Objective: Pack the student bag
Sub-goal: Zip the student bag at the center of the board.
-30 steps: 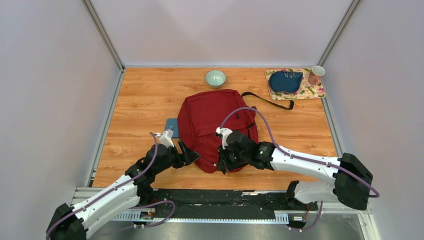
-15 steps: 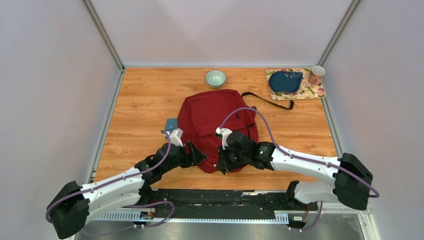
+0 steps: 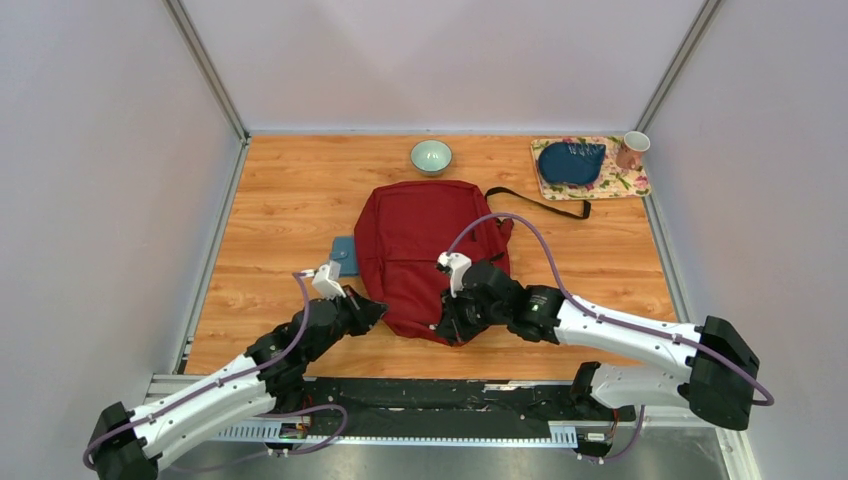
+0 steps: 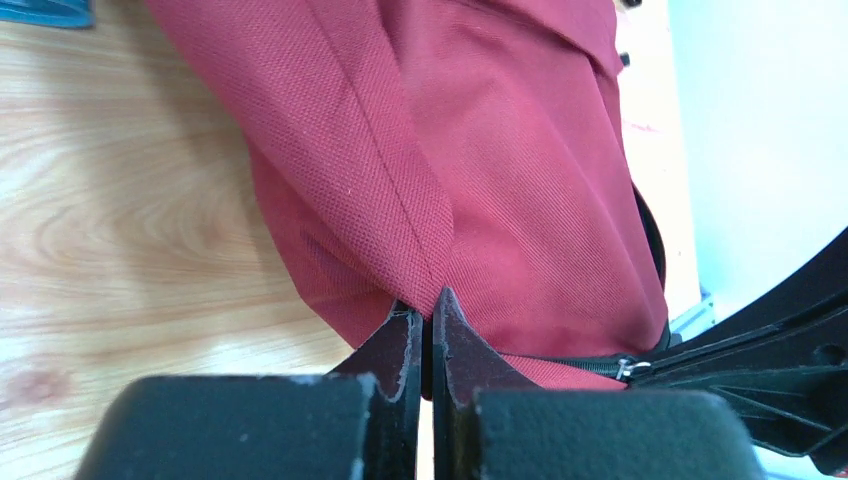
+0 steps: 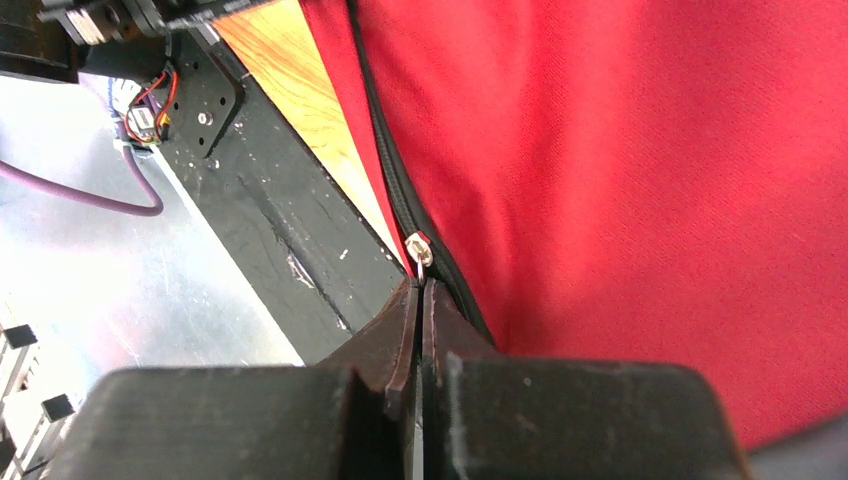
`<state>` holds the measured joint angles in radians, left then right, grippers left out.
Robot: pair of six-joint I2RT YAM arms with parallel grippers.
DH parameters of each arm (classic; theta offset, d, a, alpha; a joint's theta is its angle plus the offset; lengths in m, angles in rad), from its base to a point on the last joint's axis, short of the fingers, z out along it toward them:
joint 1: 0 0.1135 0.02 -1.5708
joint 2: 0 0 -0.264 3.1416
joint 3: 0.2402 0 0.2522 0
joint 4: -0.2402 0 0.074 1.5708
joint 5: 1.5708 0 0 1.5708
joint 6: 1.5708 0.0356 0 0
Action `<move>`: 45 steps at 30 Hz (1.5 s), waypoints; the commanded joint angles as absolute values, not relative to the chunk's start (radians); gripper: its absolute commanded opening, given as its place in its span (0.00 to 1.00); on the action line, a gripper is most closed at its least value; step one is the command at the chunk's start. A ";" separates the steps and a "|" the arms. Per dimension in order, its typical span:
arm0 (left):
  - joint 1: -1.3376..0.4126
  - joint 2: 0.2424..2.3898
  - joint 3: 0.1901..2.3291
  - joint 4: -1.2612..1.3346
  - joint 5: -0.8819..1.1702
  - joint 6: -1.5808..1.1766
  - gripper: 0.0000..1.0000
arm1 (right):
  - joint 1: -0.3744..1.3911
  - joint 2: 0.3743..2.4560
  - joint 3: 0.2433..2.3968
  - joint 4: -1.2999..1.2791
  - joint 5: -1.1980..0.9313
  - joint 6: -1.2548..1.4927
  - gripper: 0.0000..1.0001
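**Grip on the student bag [image 3: 420, 235] at its near end**

Overhead, the dark red backpack lies flat in the middle of the bench [image 3: 280, 200], its near end close to the near edge. A black strap [image 3: 540, 200] trails from it toward the far right corner. Both arms reach in from the near edge. The left gripper [image 3: 380, 308] meets the bag's near left corner and the right gripper [image 3: 447, 330] its near end. From this height neither pair of fingers can be read.

Only this view shows the rest of the bench. A pale green bowl [image 3: 431, 156] sits by the far edge. A floral mat [image 3: 618, 184] in the far right corner carries a blue pouch [image 3: 570, 160], with a mug [image 3: 632, 148] at its corner. A blue flat item [image 3: 344, 255] lies just beside the bag's left side.

The left wrist camera settles the left grip: the jaws are pressed together with a fold of red fabric pinched at their tips.

The right wrist camera shows jaws closed tight as well, just below a small metal zipper pull [image 5: 419, 247] whose tab runs down into the tips. The black zipper trim runs along the bag's edge here.

Up close the fabric is a coarse woven red, creased into a ridge above the left fingers.
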<state>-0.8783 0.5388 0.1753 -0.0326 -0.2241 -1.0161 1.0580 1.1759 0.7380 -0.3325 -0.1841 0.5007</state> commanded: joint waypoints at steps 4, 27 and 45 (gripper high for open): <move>-0.870 0.403 0.140 -0.158 -0.381 -0.962 0.20 | 1.058 1.126 0.719 -0.397 -0.155 0.462 0.00; -1.052 0.729 0.141 0.272 -0.212 -1.129 0.82 | 1.060 1.163 0.721 -0.322 -0.187 0.477 0.00; -1.051 0.311 0.195 -0.327 -0.522 -0.902 0.61 | 1.028 1.126 0.689 -0.413 -0.103 0.453 0.00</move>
<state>-1.0531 0.3538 0.1600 -0.2138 -0.4625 -0.9886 1.0393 1.1431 0.7048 -0.3786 -0.1440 0.4793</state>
